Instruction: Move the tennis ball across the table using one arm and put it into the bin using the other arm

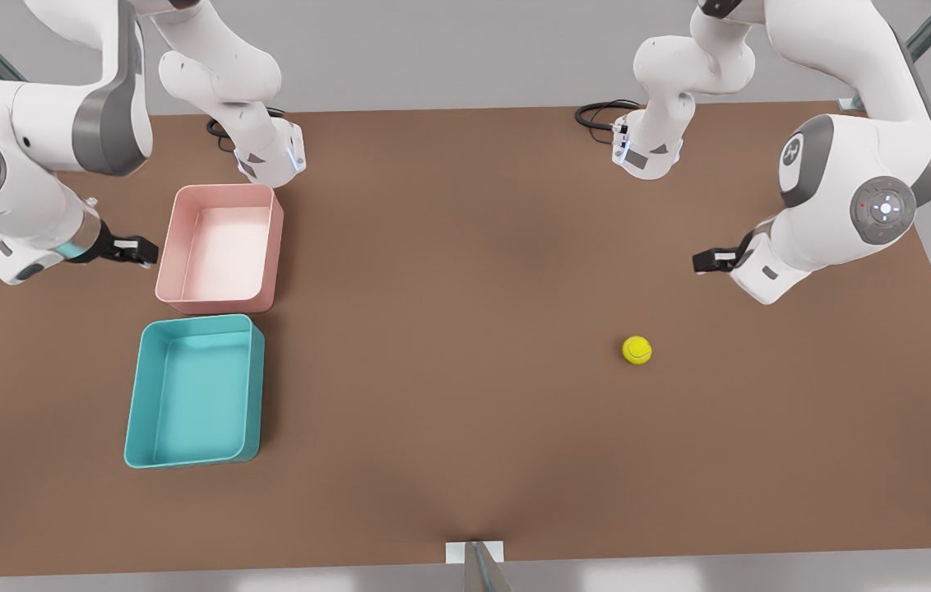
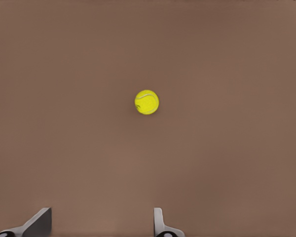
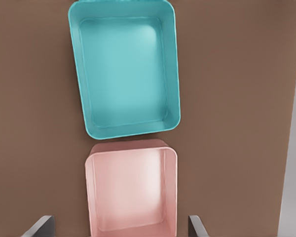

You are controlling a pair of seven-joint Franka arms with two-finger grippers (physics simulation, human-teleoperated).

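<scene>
The tennis ball point(image 1: 636, 349) point(image 2: 147, 101) rests on the brown table point(image 1: 449, 329) toward the front view's right. My left gripper point(image 1: 702, 261) point(image 2: 101, 228) hovers above the table a little behind the ball, open and holding nothing. The teal bin point(image 1: 194, 391) point(image 3: 124, 69) lies at the front view's left with nothing inside it. My right gripper point(image 1: 141, 249) point(image 3: 118, 229) hangs open and holding nothing beside the pink tray, just behind the bin.
A pink tray point(image 1: 220, 246) point(image 3: 132, 190) of similar size stands directly behind the teal bin, almost touching it. Both arm bases point(image 1: 272, 156) point(image 1: 646, 148) stand at the table's far edge with black cables. Open tabletop stretches between the trays and the ball.
</scene>
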